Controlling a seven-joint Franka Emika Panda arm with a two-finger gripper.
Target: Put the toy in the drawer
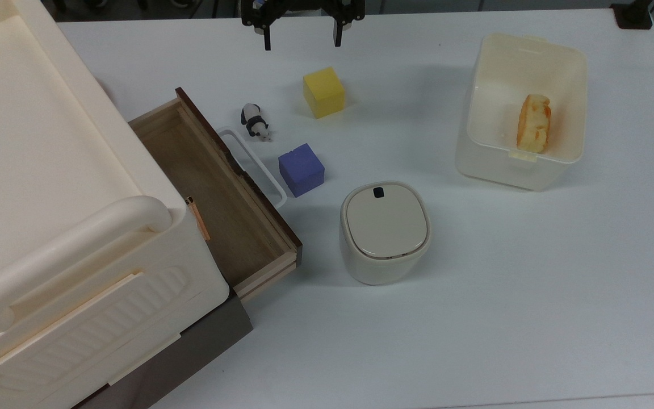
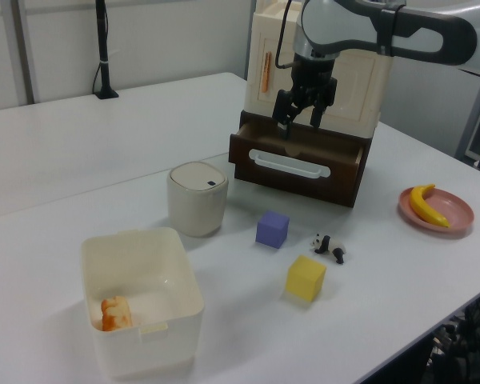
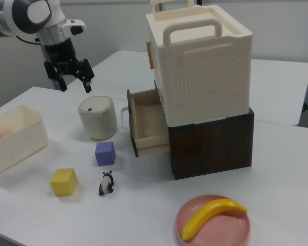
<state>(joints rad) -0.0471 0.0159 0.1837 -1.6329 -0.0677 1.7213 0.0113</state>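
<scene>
Gripper (image 1: 302,35) hangs spread wide, empty, well above the table. Toy (image 1: 256,121) lies near the drawer (image 1: 213,193) handle, left of the top view's centre. Likely light, hard, slick; you pinch its body across the middle.

The arm (image 2: 384,28) comes in from the left view's right, its white and grey links bent so that the wrist (image 3: 54,36) points straight down. At its end the black tool (image 1: 302,40) hangs in the air above the counter (image 1: 474,284), holding nothing. Its two fingers (image 1: 267,40) are spread wide apart, with the tips pointing downward.
</scene>
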